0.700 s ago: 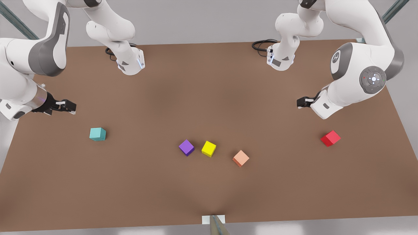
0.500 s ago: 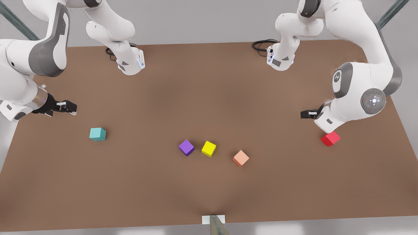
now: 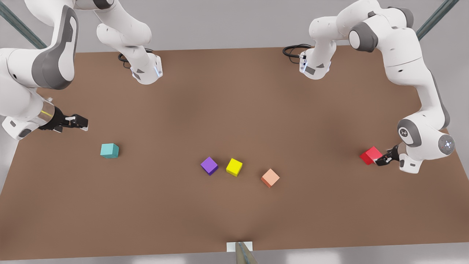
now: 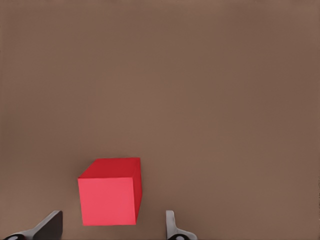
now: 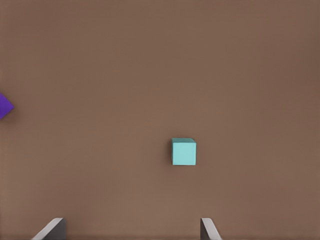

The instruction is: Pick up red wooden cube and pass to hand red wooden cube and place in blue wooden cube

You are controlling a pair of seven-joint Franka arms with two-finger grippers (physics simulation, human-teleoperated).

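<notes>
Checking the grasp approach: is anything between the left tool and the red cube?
Nothing visible. The left tool is open right beside the red wooden cube, with bare table around it; its fingers flank the cube. The right tool waits near the blue wooden cube.

I'm working a simulated lab bench: a bare brown tabletop [image 3: 234, 110] under flat grey surroundings, two white Franka arms bolted at its far edge with black cables [image 3: 293, 49] coiled by their bases, metal frame struts [image 3: 436, 14] at the corners, and plain coloured cubes as test pieces
</notes>
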